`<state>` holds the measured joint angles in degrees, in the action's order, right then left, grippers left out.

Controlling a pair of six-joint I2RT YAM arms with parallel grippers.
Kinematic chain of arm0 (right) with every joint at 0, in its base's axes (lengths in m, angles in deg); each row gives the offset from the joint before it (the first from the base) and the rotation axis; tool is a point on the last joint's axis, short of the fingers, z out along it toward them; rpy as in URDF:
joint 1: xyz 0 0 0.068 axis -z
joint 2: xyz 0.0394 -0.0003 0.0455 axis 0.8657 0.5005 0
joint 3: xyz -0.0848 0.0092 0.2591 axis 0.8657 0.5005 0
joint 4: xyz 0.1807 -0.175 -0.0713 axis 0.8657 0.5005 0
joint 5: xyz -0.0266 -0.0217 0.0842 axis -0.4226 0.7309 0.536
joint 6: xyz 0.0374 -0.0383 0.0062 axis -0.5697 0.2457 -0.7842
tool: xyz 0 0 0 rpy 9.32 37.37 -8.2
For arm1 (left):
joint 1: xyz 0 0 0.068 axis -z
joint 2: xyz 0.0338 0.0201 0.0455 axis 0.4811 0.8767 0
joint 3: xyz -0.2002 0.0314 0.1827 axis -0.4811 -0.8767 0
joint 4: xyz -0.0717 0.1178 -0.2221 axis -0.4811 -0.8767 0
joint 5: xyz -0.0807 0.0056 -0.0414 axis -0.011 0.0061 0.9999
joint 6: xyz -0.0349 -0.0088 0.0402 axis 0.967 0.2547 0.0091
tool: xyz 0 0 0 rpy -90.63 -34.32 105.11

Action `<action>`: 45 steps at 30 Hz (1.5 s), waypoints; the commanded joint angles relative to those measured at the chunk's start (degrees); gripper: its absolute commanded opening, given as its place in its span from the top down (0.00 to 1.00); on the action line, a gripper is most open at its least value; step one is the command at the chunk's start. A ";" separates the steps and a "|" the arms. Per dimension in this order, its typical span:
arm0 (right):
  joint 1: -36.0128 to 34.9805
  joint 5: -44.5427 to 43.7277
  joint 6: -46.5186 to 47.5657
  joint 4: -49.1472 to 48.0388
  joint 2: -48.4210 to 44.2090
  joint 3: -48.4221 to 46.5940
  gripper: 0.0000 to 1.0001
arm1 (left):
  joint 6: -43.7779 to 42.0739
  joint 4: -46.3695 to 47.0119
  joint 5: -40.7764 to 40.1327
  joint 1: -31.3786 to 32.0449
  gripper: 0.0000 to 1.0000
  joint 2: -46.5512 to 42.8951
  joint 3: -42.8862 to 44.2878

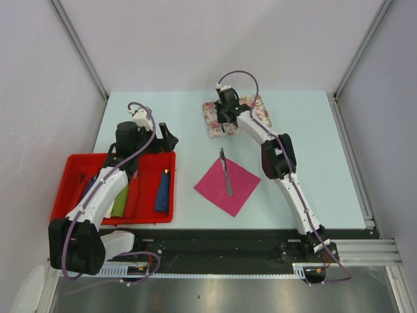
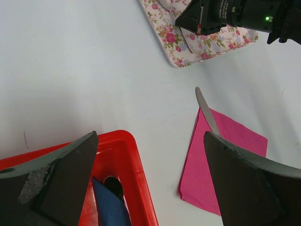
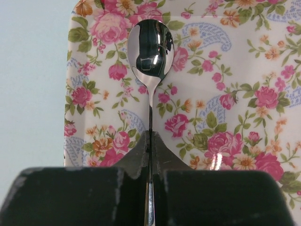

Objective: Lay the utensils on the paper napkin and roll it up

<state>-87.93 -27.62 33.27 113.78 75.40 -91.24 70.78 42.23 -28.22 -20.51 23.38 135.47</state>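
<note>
The pink paper napkin lies flat at the table's centre, also seen in the left wrist view. A silvery knife rests across it, its tip poking past the far edge. On the floral mat at the back, a shiny spoon lies with its bowl pointing away. My right gripper is shut on the spoon's handle over the mat. My left gripper hangs open above the far right corner of the red tray, holding nothing.
The red tray at the left holds a blue roll, also visible in the left wrist view with a metal end sticking out, and a green roll. White walls enclose the table on three sides.
</note>
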 commanded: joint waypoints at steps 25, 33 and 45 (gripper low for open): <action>1.69 10.72 -7.22 -1.15 -38.26 39.96 1.00 | -1.98 7.71 4.30 -1.04 0.00 -8.88 -0.52; -2.70 13.18 -12.83 -8.51 -57.69 69.71 1.00 | 2.33 7.37 7.56 -1.04 0.00 -16.79 -8.26; -8.33 8.62 -18.47 -17.58 -63.07 83.88 1.00 | -1.61 3.33 12.75 1.06 0.00 -20.13 -12.39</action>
<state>-95.08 -16.19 17.67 103.53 14.42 -8.10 71.50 47.26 -17.31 -20.59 4.47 123.89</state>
